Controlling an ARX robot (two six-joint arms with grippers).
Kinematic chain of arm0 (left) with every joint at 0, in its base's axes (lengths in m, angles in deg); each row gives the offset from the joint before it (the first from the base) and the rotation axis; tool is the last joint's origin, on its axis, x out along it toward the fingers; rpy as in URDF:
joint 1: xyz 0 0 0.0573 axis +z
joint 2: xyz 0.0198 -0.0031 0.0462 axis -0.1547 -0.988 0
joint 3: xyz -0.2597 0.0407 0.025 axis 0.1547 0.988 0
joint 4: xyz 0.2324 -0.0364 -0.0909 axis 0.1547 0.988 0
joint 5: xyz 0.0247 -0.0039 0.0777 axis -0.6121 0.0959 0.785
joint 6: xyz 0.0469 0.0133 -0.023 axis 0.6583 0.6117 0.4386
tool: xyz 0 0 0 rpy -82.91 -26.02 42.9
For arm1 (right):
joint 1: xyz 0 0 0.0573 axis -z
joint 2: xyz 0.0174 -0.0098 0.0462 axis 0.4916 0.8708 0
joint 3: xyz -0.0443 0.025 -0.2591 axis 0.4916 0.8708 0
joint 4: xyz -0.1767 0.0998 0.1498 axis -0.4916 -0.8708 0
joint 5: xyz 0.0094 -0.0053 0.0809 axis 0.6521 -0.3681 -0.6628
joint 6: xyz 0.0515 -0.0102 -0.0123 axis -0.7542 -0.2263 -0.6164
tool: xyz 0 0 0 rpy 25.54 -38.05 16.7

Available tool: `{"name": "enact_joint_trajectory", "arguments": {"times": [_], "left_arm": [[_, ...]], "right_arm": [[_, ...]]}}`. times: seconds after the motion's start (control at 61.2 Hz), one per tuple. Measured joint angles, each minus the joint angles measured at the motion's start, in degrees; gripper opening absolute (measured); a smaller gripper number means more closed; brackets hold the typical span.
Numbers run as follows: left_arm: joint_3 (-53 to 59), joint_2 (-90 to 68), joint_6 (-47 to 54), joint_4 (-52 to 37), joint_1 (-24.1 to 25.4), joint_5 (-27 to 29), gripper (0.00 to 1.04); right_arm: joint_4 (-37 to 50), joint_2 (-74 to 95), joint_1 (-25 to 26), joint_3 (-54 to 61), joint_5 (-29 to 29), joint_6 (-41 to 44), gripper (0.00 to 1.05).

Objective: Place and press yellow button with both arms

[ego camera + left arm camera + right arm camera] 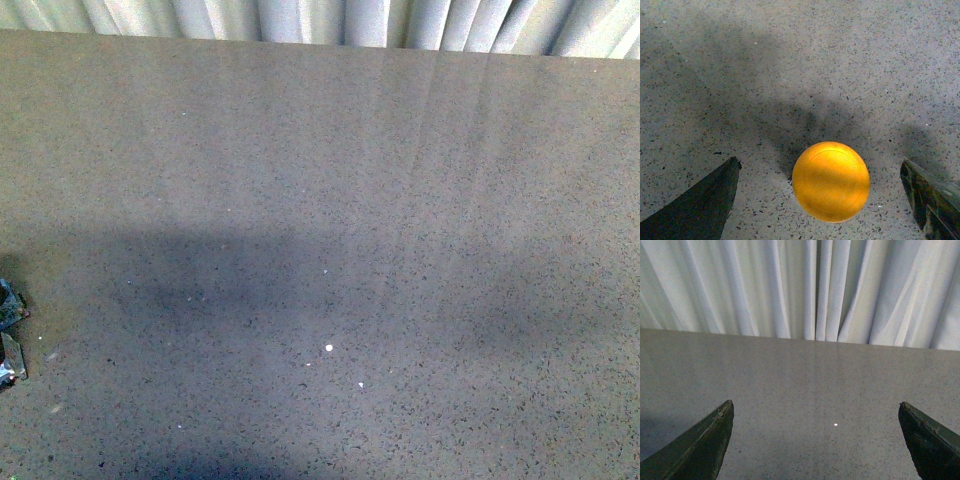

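Squarely end-on, the yellow button shows its dome, axis upright on the desk. Left hand spreads wide astride it, not touching; right hand equally wide.

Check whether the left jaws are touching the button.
Apart. The left wrist view shows the button sitting between the open left jaws, with bare table visible on both sides of it.
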Motion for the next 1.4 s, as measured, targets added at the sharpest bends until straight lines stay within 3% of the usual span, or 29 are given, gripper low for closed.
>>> {"name": "enact_joint_trajectory", "arguments": {"times": [0.376, 0.637, 0.768, 0.833, 1.144, 1.405], "left_arm": [[0.0, -0.2, 0.0, 0.0, -0.5, 0.2, 0.86], [0.0, -0.3, -0.3, -0.2, -1.4, 0.6, 0.63], [0.0, -0.5, -0.6, -0.3, -1.7, 0.6, 0.39], [-0.2, -0.7, -0.6, -0.4, -1.7, 0.5, 0.35], [-0.2, -0.3, -0.6, -0.2, -2.3, 0.5, 0.34], [-0.8, 7.6, -0.6, 6.1, -0.6, -0.4, 0.34]], "right_arm": [[0.0, 0.0, 0.0, 0.0, 0.0, 0.0, 0.96], [0.0, 0.0, 0.0, 0.0, 0.0, 0.0, 0.96], [0.0, 0.0, 0.0, 0.0, 0.0, 0.0, 0.96], [0.0, 0.0, 0.0, 0.0, 0.0, 0.0, 0.96], [0.0, 0.0, 0.0, 0.0, 0.0, 0.0, 0.96], [0.0, 0.0, 0.0, 0.0, 0.0, 0.0, 0.96]]}}
